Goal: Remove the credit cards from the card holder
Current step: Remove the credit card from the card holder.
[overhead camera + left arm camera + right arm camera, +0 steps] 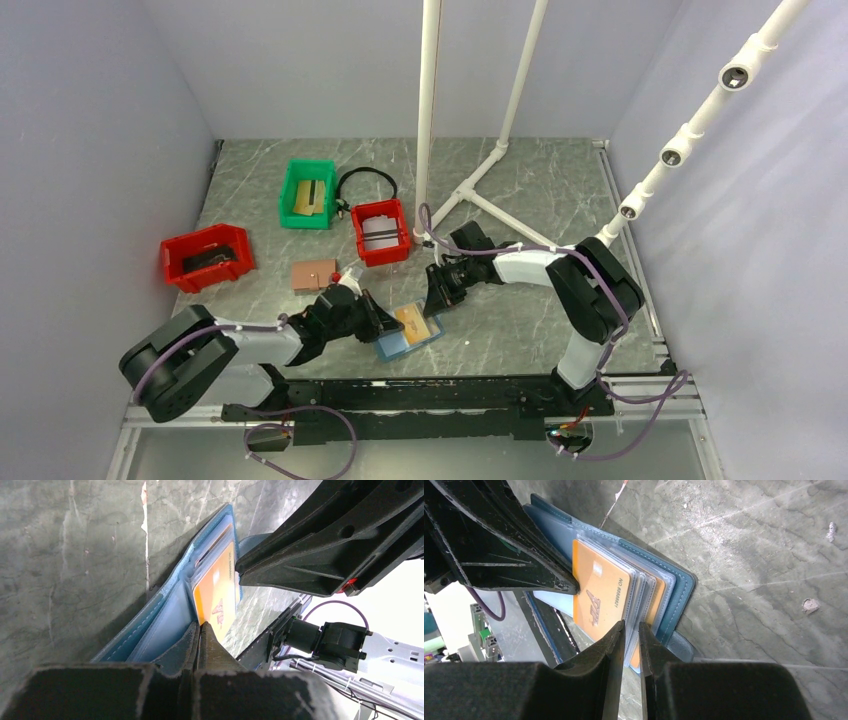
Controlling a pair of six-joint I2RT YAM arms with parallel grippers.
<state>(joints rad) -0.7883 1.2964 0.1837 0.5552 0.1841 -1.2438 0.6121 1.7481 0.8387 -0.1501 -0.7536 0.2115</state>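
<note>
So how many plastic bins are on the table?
3: one red bin far left, a green bin further back, a second red bin beside it near the white pole. None looks hidden.

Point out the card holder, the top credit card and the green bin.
card holder (pixel 683 587): right wrist view, blue outer edge.
top credit card (pixel 599 592): right wrist view, orange face.
green bin (pixel 288 195): top external view, left wall.
</note>
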